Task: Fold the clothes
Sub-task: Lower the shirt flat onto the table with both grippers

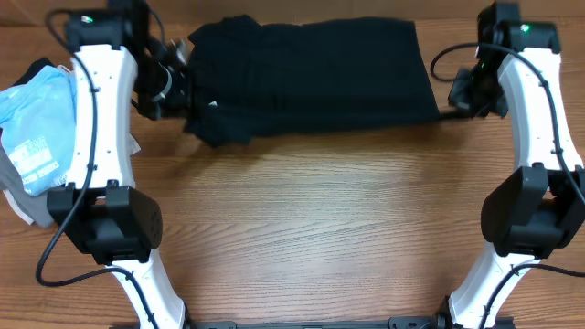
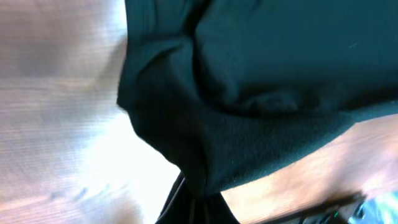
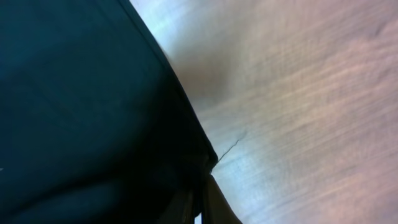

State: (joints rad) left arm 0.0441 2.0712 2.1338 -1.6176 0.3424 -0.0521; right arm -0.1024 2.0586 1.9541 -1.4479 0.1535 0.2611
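A black garment (image 1: 311,78) is held up by both my grippers over the far middle of the wooden table, folded over itself lengthwise. My left gripper (image 1: 187,100) is shut on its left end, where the cloth bunches up; the left wrist view shows the black cloth (image 2: 261,93) drawn into the jaws (image 2: 199,208). My right gripper (image 1: 450,111) is shut on the garment's right front corner; the right wrist view shows dark cloth (image 3: 81,112) pinched at the fingertips (image 3: 202,199).
A pile of other clothes, light blue (image 1: 41,128) on top of grey, lies at the left table edge beside the left arm. Bare wooden tabletop (image 1: 320,219) stretches in front of the garment.
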